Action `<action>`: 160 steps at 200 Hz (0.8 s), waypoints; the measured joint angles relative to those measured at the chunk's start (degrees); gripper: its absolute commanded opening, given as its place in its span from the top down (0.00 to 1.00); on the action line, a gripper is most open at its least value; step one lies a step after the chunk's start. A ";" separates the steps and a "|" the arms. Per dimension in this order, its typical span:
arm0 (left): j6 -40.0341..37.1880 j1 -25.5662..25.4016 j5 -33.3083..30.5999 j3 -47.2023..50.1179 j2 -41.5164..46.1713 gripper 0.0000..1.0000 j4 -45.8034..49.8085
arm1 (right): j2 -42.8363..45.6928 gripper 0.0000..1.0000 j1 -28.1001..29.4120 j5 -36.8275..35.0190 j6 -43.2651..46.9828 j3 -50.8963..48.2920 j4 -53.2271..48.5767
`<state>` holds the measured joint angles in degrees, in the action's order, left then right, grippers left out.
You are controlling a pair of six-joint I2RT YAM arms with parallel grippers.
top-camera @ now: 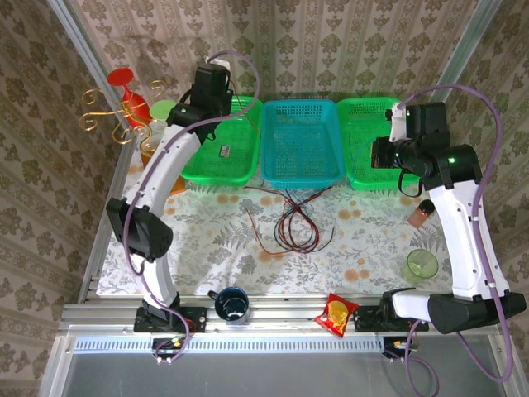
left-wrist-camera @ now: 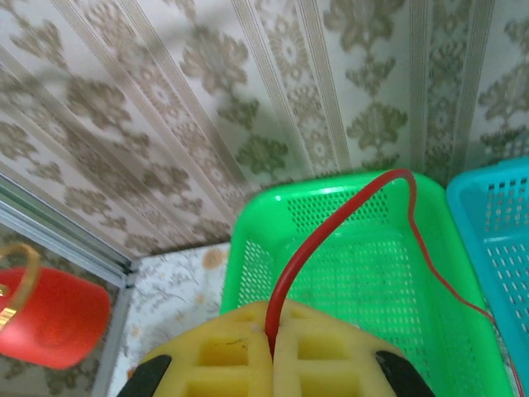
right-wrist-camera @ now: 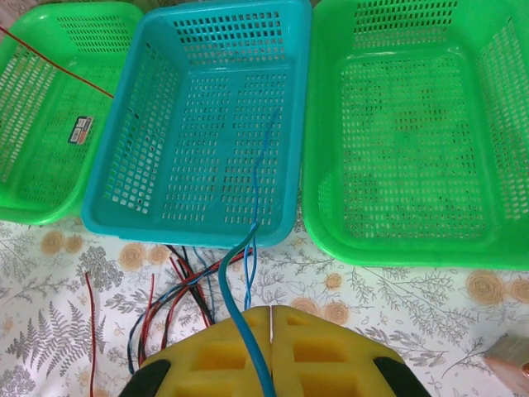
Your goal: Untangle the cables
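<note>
The surface [top-camera: 207, 240], covered in a fern-and-flower printed cloth, takes up the middle of the top view. Along its far edge three perforated plastic baskets stand side by side: a green basket [top-camera: 216, 175] at centre-left, a blue basket [top-camera: 302, 178] in the centre and a second green basket [top-camera: 364, 124] at centre-right. They are probably there to receive one sorted strand each. The two white arms reach up either side of the frame, each ending above one of the green baskets. Raising the ends this way looks meant to draw single strands up and away from the pile. Between them, just in front of the blue basket, the cables [top-camera: 297, 225] lie on the cloth as a loose knot of thin red, black and dark blue loops, so most of the untangling is not yet done. The left hand [left-wrist-camera: 273, 347] has its yellow foam pads pressed together, clenched on a thin red cable [left-wrist-camera: 331, 223]. That cable rises from the seam at the bottom of the left wrist view, arcs across the green basket and drops over its right wall. The right hand [right-wrist-camera: 270, 331] is likewise closed. A thin blue cable [right-wrist-camera: 248, 343] runs along its seam and appears pinched there, climbing from the knot at the lower left of that view. The pile sits below the right hand and well apart from the left.
</note>
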<state>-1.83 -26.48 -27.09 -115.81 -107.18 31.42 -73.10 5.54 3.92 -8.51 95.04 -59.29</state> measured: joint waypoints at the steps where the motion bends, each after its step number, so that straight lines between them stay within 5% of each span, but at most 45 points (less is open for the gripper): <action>1: 0.07 0.04 0.02 0.11 0.00 1.00 -0.02 | 0.00 1.00 0.00 0.00 0.00 0.00 0.00; 63: 4.22 2.78 3.19 3.52 -1.14 1.00 -0.13 | -0.90 1.00 0.00 0.00 0.85 0.00 0.00; 160: -1.46 0.68 4.63 -22.64 -3.32 1.00 -8.66 | -2.29 1.00 0.00 0.00 0.85 0.07 0.00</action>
<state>-3.29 -25.80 -22.46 -138.45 -110.50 22.76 -75.40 5.54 3.92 -7.66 95.11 -59.29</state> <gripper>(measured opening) 0.046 0.069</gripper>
